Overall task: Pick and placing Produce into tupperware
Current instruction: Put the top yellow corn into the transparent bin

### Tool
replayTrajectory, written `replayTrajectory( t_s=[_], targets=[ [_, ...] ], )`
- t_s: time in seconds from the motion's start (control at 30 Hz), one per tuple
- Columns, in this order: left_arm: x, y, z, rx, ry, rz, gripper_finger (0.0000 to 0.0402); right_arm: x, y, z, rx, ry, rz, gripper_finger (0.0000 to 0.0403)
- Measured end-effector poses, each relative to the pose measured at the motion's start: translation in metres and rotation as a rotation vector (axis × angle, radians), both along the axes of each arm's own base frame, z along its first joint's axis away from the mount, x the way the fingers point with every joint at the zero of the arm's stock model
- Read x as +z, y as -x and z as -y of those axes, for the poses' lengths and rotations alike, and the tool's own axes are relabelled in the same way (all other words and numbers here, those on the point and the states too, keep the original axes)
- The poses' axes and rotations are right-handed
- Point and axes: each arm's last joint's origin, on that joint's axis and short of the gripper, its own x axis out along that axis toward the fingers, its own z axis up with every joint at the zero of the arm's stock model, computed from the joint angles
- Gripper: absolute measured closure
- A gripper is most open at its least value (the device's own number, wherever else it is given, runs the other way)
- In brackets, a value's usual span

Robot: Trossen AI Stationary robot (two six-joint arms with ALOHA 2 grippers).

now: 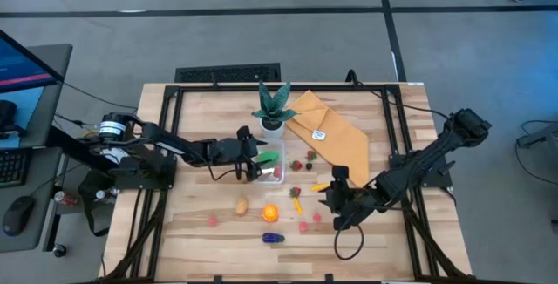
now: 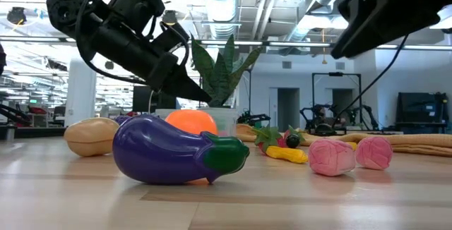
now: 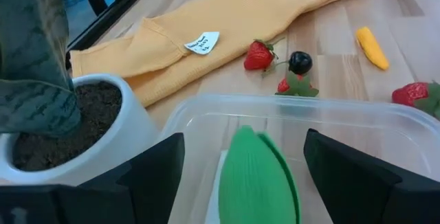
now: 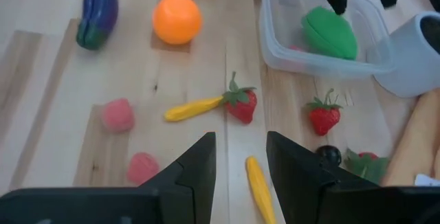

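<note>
The clear tupperware (image 1: 277, 167) stands near the table's middle, beside the white plant pot (image 3: 130, 114). A green leafy piece of produce (image 3: 258, 176) lies inside it. My left gripper (image 1: 258, 165) hangs open over the tupperware, one finger on each side of the green piece and apart from it. My right gripper (image 4: 240, 162) stands open above the table, over a small yellow pepper (image 4: 260, 186), with nothing between its fingers. More produce lies loose: an orange (image 4: 177, 19), a purple eggplant (image 4: 96, 14), strawberries (image 4: 324, 117) and pink pieces (image 4: 117, 114).
The potted plant (image 1: 273, 110) stands just behind the tupperware. A mustard-yellow cloth (image 1: 331, 136) lies at the far right of it. A tan piece (image 1: 241, 206) and a black cherry (image 3: 300, 62) also lie on the wood. Bare table lies along the near edge.
</note>
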Motion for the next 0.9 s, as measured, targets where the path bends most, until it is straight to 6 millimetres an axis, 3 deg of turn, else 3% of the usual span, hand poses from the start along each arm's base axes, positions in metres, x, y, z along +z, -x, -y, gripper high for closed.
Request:
replayTrajectory(
  t_s=[0.2, 0.4, 0.73, 0.9],
  targets=[
    [0.026, 0.009, 0.003, -0.077, -0.002, 0.053, 0.0113, -0.003, 0.0, 0.007, -0.065, -0.014, -0.025, 0.028],
    [0.058, 0.037, 0.015, -0.19, -0.005, 0.014, 0.0113, -0.01, 0.009, 0.01, -0.162, 0.009, -0.046, 0.028],
    [0.082, 0.087, 0.049, -0.549, 0.162, -0.075, 0.0113, -0.056, 0.033, 0.018, -0.163, 0.053, -0.011, 0.0282],
    [0.084, 0.103, 0.066, -0.627, 0.227, -0.124, 0.0113, -0.075, 0.039, 0.031, -0.166, 0.037, 0.004, 0.0282]
  ],
)
